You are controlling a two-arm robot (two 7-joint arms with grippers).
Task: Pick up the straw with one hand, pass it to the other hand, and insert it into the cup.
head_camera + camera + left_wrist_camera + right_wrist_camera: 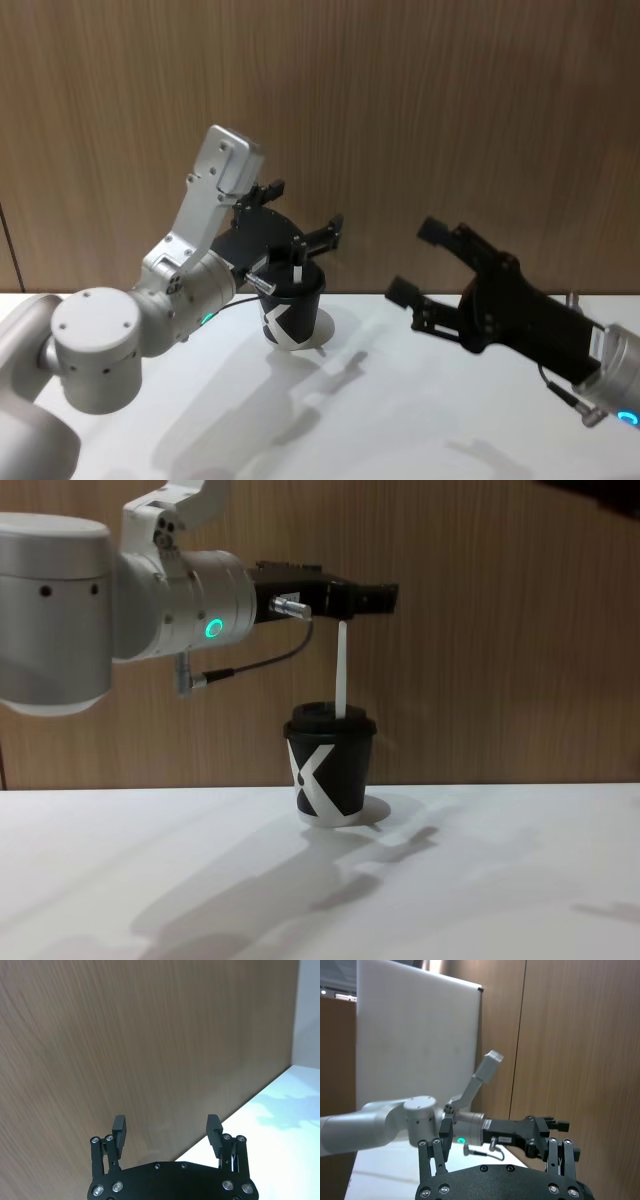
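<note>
The left gripper (375, 598) (silver wrist, green ring) hangs above the cup (330, 765), fingers spread apart, nothing between them. The straw (341, 670) stands upright in the lid. The right gripper (418, 262) hovers well right of the cup, jaws wide, empty

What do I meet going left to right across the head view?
Left arm's silver elbow → cup with the straw in it and the open left hand above → open right hand.
</note>
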